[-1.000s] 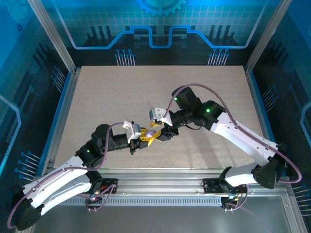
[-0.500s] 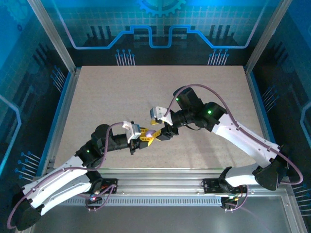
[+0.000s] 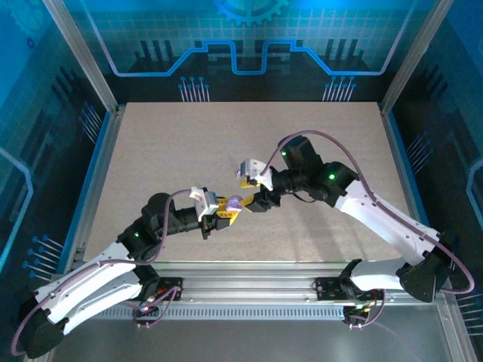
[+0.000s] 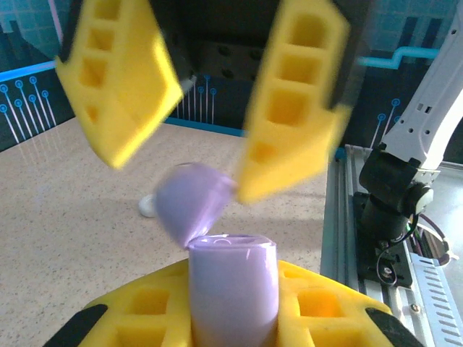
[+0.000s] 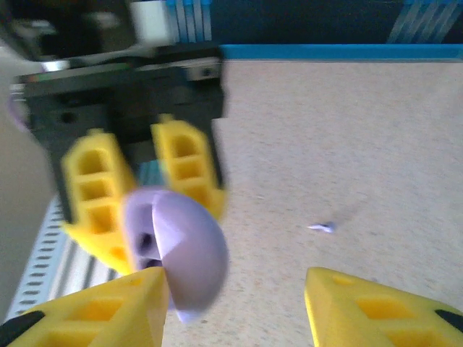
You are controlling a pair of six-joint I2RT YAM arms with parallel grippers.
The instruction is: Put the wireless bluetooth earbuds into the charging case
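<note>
The lilac charging case (image 4: 231, 260) stands upright with my left gripper (image 4: 231, 293) shut on its body. Its lid (image 4: 189, 202) is hinged open and leans to the left. In the top view the charging case (image 3: 235, 202) hangs well above the table, between the left gripper (image 3: 225, 211) and the right gripper (image 3: 253, 193). My right gripper (image 5: 235, 296) is open, with nothing between its fingers, and the open case (image 5: 173, 249) lies just off its left finger. A tiny lilac earbud (image 5: 322, 227) lies on the table beyond it. The same earbud shows as a small white piece (image 4: 148, 206) behind the case.
The speckled beige table (image 3: 166, 151) has free room on the far side and to both sides. A metal rail (image 3: 249, 275) runs along the near edge by the arm bases. Blue walls close in the back and sides.
My right gripper has drawn back from the case, up and to the right. The left gripper and the case have stayed in place.
</note>
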